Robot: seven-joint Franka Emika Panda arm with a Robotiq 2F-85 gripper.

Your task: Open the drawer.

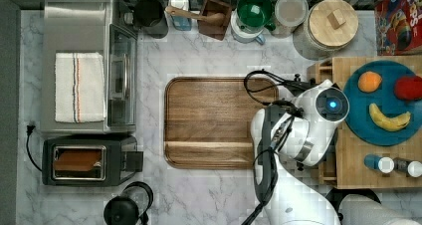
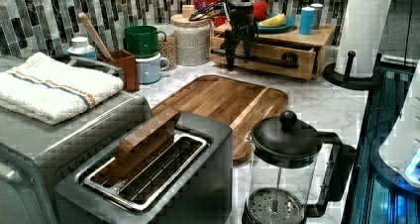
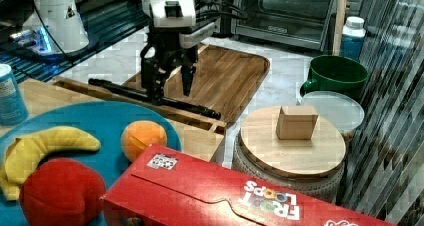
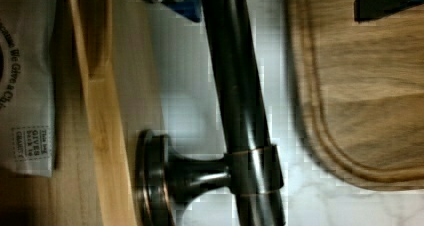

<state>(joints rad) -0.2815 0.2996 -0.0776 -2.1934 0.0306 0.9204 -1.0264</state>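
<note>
Drawer (image 3: 150,106) stands slightly pulled out, and I see my gripper (image 3: 170,88) with fingers apart straddling its black bar handle (image 4: 240,111), beside the wooden tray (image 3: 225,78).

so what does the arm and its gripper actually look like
The arm is white with rounded segments, a glowing blue ring on top and black cables looped along it. A white block with a black panel sits above the black gripper, which has two dark fingers.
</note>
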